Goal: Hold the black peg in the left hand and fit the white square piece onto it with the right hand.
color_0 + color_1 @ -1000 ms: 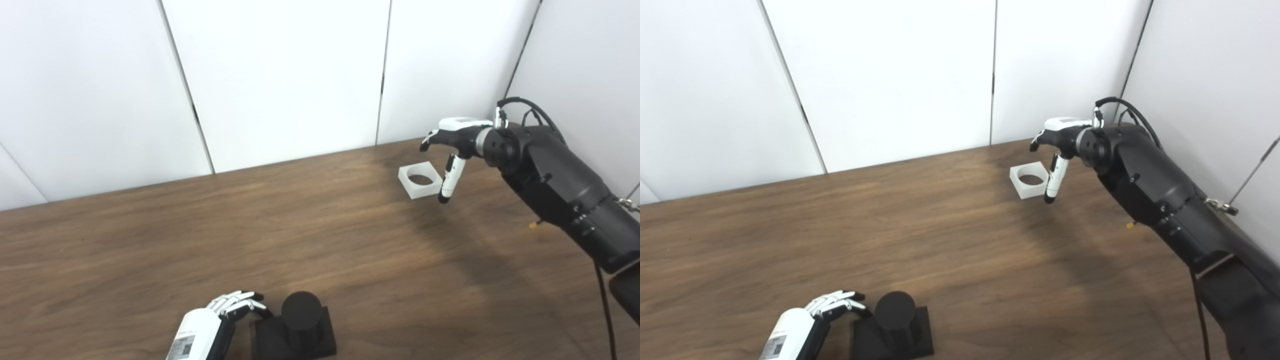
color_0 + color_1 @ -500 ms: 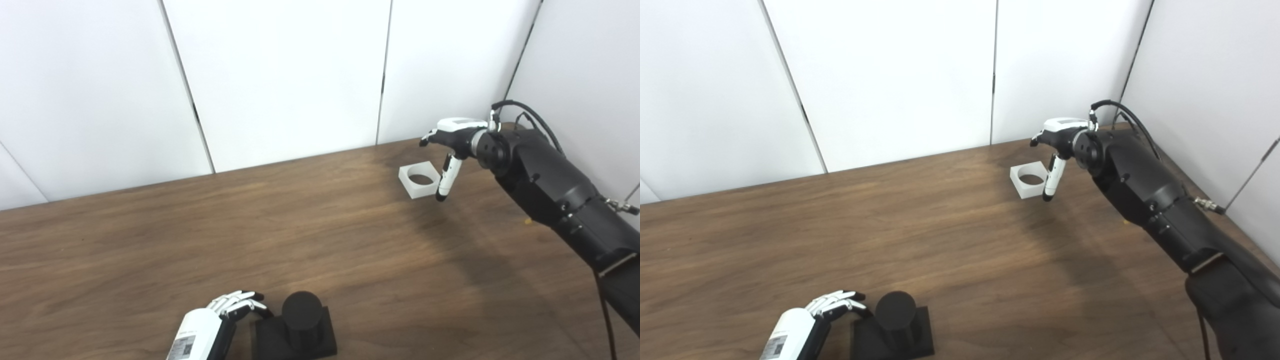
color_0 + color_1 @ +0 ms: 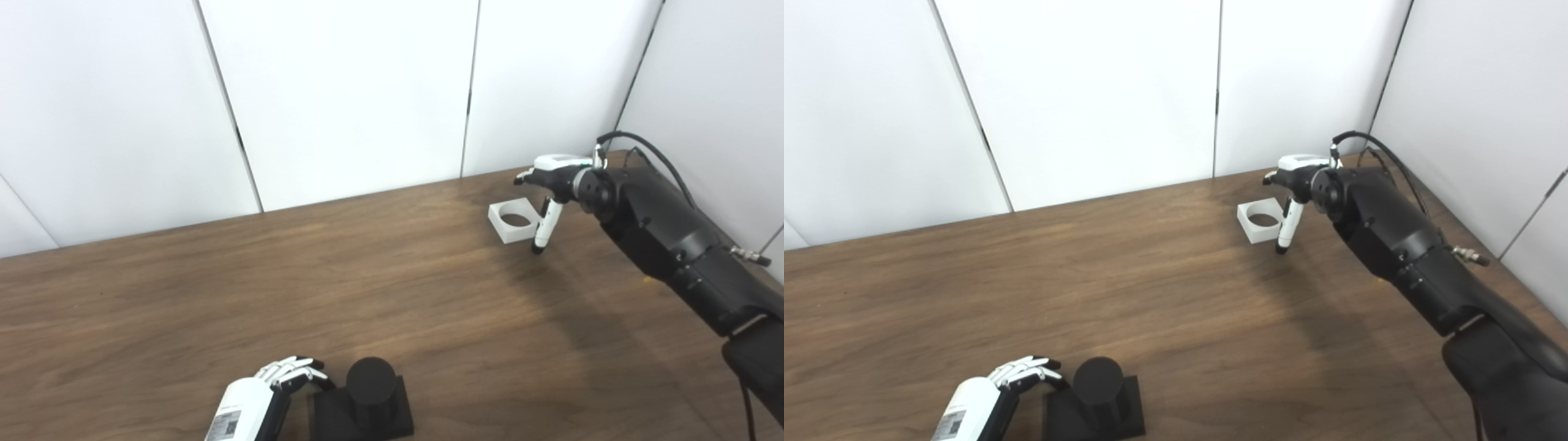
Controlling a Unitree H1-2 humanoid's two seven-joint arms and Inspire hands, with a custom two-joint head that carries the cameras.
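The black peg (image 3: 369, 384), a short cylinder on a square black base, stands at the table's near edge. My left hand (image 3: 288, 373) lies just left of that base, open, with its curled fingers at the base's left corner and nothing held. Far off at the back right, the white square piece (image 3: 513, 222) with a round hole lies flat on the table. My right hand (image 3: 551, 180) hovers open over its right side. Its thumb hangs down beside the piece's right edge, and the other fingers reach past the far side.
The brown wooden table (image 3: 306, 275) ends at white wall panels (image 3: 343, 92) just behind the white piece. A side wall (image 3: 723, 92) stands close on the right, next to my right arm (image 3: 674, 245).
My right hand has stretched farther out and sunk lower, so its thumb is now closer to the table beside the white piece. The left hand, the peg and the piece have not moved.
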